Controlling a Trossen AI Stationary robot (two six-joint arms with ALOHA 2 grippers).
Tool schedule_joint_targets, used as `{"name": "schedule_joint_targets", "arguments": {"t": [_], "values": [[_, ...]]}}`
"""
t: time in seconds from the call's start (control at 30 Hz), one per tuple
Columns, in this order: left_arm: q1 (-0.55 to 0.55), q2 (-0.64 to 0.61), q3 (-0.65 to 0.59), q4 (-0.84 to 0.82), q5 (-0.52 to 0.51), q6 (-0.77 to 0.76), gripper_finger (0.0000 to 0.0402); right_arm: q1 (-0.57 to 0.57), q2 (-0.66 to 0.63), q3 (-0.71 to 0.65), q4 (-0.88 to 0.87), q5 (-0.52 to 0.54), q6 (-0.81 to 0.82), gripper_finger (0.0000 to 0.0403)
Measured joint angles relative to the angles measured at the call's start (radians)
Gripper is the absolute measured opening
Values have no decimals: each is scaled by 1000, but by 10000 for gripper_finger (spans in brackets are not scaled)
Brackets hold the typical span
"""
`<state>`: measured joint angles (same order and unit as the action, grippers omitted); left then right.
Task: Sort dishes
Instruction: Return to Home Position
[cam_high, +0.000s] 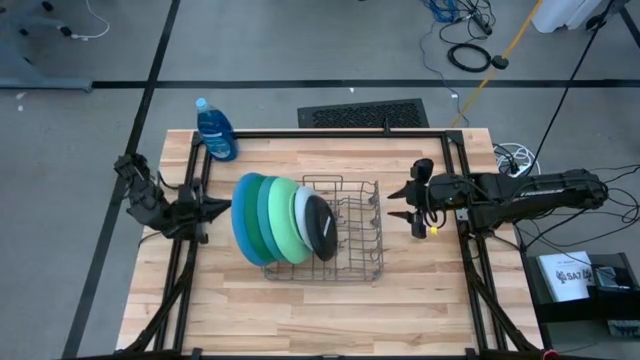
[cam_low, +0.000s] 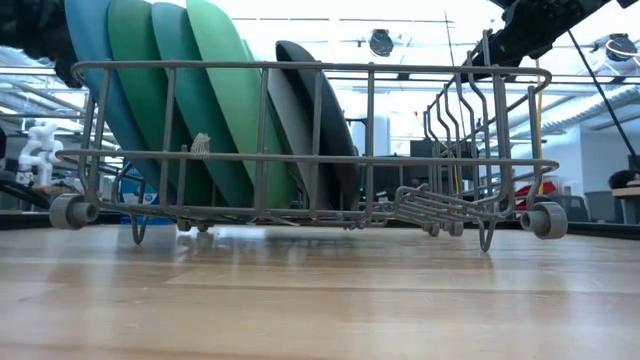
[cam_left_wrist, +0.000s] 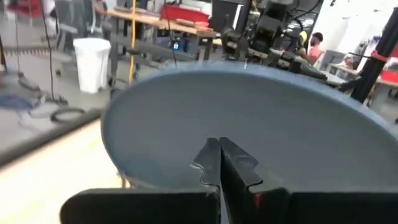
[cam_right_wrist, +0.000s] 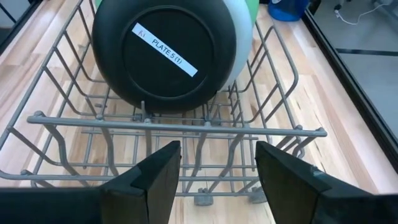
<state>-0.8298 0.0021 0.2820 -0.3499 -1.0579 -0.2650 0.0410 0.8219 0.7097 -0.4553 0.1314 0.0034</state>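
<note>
Right hand (cam_right_wrist: 217, 150) wide open — facing black plate (cam_right_wrist: 124, 68) labelled "PLATE 5 (1)" — left hand (cam_left_wrist: 217, 148) closed.

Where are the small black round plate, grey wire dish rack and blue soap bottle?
Small black round plate (cam_right_wrist: 165, 59), right wrist view, labelled underside.
Grey wire dish rack (cam_high: 358, 225), high view, bare wire floor.
Blue soap bottle (cam_high: 216, 135), high view, body.

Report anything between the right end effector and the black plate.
The grey rack's end wall wires stand between the open right end effector and the black plate racked behind them. Left end effector waits by the blue plate.
</note>
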Motion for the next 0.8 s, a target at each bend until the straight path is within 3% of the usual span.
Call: {"name": "schedule_joint_targets", "arguments": {"t": [0.13,0.27,0.37,0.5,0.67,0.8], "values": [[0,2,-58,2,-1,-149,0,0,0,0,0,0,-1,203],[0,5,-131,29,-16,-173,0,0,0,0,2,0,-13,203],[0,5,-201,140,-27,-85,0,0,0,0,3,0,-21,203],[2,19,-245,303,18,149,0,0,2,-2,35,-4,-48,203],[3,21,-251,322,46,262,0,0,3,-124,329,-50,-114,192],[3,22,-251,322,54,302,0,-9,-5,-274,573,-56,-121,121]]}}
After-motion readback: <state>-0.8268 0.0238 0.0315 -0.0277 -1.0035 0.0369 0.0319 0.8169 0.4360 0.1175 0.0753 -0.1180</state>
